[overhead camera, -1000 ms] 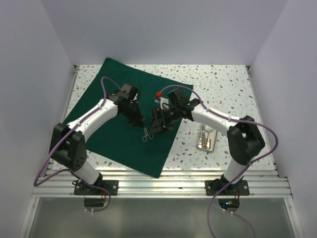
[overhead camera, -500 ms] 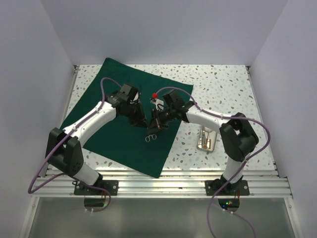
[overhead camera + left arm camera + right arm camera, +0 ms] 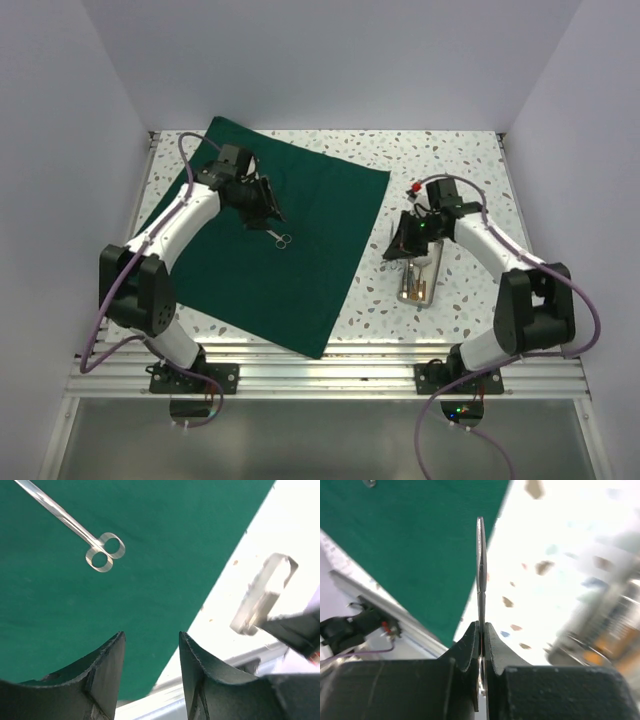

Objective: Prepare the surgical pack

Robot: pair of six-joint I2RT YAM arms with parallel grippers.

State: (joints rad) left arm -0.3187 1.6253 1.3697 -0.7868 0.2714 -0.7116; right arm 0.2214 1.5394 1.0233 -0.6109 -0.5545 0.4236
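Note:
The dark green drape lies flat on the left half of the table. Steel scissors rest on it, their ring handles toward the right; the left wrist view shows the scissors lying free on the drape. Just behind them, my left gripper hovers open and empty. Over the bare table my right gripper is shut on thin steel forceps, seen edge-on and pointing forward. The small steel tray sits just in front of it.
The tray holds a few small instruments, blurred in the right wrist view. The speckled tabletop is walled in white at back and sides. Aluminium rails with both arm bases run along the near edge.
The two grippers, close together over the drape's middle before, have parted. The left one moved back-left and opened, leaving the scissors on the drape. The right one closed and swung right to the tray.

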